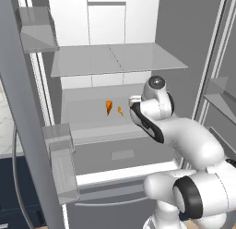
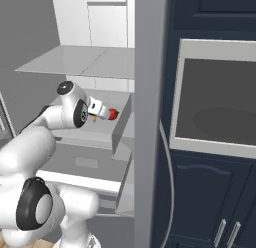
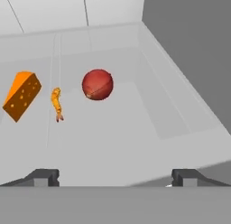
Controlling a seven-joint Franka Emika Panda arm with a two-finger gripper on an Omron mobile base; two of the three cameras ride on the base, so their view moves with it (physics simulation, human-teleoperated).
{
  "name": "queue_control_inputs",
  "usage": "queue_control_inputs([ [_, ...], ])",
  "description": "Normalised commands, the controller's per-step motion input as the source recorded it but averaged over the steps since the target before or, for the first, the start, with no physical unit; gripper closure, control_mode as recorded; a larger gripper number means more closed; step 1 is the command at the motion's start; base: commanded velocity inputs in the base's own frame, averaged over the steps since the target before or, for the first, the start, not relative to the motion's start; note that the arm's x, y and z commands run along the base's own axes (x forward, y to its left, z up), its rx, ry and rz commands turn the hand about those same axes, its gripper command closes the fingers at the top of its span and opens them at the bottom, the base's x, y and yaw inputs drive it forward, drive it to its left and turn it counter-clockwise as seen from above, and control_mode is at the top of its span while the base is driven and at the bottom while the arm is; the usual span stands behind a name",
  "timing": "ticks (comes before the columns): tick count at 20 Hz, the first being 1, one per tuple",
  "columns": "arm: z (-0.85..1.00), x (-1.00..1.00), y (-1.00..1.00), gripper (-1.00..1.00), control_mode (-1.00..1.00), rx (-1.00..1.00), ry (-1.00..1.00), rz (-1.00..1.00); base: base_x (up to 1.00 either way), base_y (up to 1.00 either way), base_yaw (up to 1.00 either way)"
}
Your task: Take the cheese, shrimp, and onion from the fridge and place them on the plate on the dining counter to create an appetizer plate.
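Cheese (image 3: pixel 22 95), shrimp (image 3: pixel 57 104) and onion (image 3: pixel 97 84) sit in a row on the fridge (image 1: pixel 115 62) shelf, apart from one another, none lifted yet. The gripper (image 3: pixel 115 175) hangs in front of them, spread wide and grasping nothing, looking down on the onion's side. That stance suits sliding the fingers around one piece. The onion looks likeliest to roll.

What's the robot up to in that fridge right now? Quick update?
Hand open, empty, inside fridge. Cheese, shrimp, onion on shelf ahead, none grabbed yet. Nothing in the way.
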Motion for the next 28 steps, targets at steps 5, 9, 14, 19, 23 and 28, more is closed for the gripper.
queue_control_inputs([
  [5,-0.21,0.5,0.01,-1.0,-1.0,0.0,0.05,-0.03,0.0,0.0,0.0],
  [9,-0.21,0.48,0.0,-1.0,-1.0,0.02,0.09,-0.03,0.0,0.0,0.0],
  [14,-0.29,0.43,0.0,-1.0,-1.0,0.02,0.08,-0.02,0.0,0.0,0.0],
  [19,-0.25,0.47,0.0,-1.0,-1.0,0.01,0.03,-0.03,0.0,0.0,0.0],
  [23,-0.24,0.35,0.0,-1.0,-1.0,0.0,0.0,-0.03,0.0,0.0,0.0],
  [28,-0.25,0.35,0.0,-1.0,-1.0,0.0,0.0,-0.04,0.0,0.0,0.0],
])
